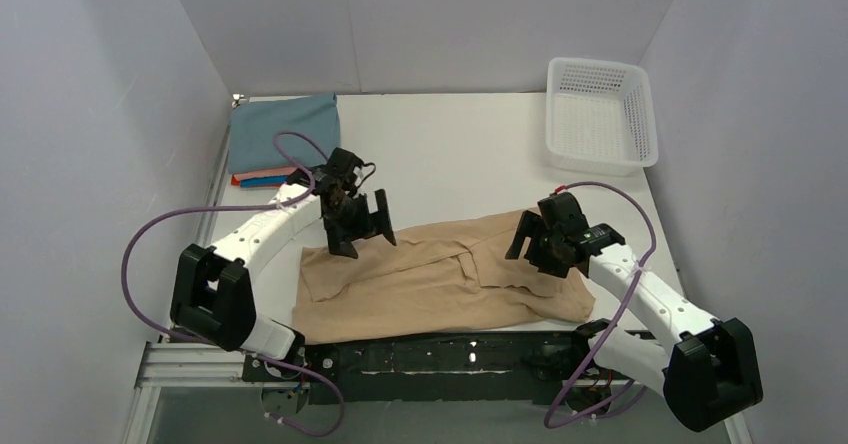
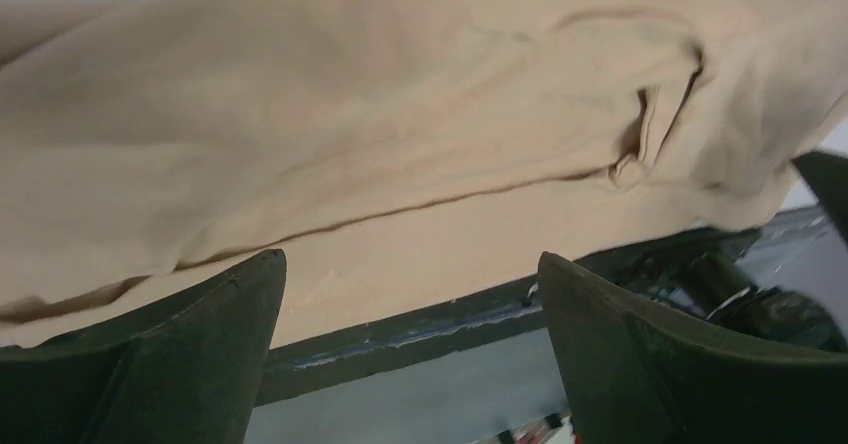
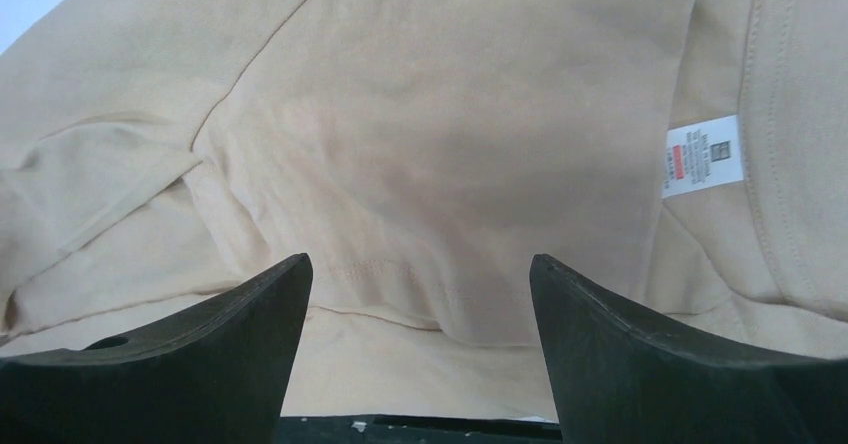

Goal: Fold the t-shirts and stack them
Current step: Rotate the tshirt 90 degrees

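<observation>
— Where do we see the arms?

— We see two. The left arm bends in from its side, and the left claw (image 1: 356,226) hangs over the left end of the tan shirt (image 1: 440,282), tips down. The right arm bends in from the other side, and the right claw (image 1: 538,244) hangs over the shirt's right end.

— Are the claws holding it?

— No. In the left wrist view the left claw (image 2: 410,269) is spread wide, with nothing between its tips. The right claw (image 3: 420,269) is spread wide too, with only cloth below it.

— Where is the tan shirt?

— It lies flat near the front edge of the white tabletop (image 1: 450,159), partly folded over. We see one small white label (image 3: 703,156) on it.

— What else can we count?

— One pile at the back left corner: a grey-blue shirt (image 1: 285,129) on top, and an orange-red edge (image 1: 265,178) under it. We cannot tell how many shirts lie below. One white basket (image 1: 598,165) sits at the back right.
</observation>
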Action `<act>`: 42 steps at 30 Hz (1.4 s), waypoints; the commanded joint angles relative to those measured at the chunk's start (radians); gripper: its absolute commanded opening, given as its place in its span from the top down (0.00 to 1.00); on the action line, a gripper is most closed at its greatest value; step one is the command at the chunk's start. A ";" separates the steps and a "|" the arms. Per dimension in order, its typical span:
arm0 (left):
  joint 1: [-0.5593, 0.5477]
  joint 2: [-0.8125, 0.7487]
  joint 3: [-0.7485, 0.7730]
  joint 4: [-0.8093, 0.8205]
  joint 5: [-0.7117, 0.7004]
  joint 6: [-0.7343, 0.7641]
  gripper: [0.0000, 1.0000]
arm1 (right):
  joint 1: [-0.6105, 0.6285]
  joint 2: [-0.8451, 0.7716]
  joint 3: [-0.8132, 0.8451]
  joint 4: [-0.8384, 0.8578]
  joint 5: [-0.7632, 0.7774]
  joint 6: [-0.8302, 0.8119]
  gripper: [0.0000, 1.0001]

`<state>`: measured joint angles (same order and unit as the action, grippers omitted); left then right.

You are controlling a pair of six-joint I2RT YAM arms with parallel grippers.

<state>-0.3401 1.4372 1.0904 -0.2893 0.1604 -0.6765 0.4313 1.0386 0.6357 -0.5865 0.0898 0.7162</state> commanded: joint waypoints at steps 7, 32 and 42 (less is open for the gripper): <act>-0.159 0.237 -0.103 -0.059 0.078 0.122 0.02 | -0.021 0.217 -0.024 0.085 -0.104 0.122 0.12; -0.190 0.312 -0.081 0.081 0.096 -0.165 0.02 | -0.094 1.287 1.309 -0.156 -0.238 -0.160 0.14; -0.279 0.445 0.044 0.116 0.172 -0.184 0.02 | -0.108 1.556 1.699 -0.162 -0.398 -0.086 0.14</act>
<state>-0.5739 1.8114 1.1099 -0.1818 0.2790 -0.8417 0.3302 2.4886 2.2280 -0.7887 -0.2489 0.6029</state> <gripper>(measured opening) 0.981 0.862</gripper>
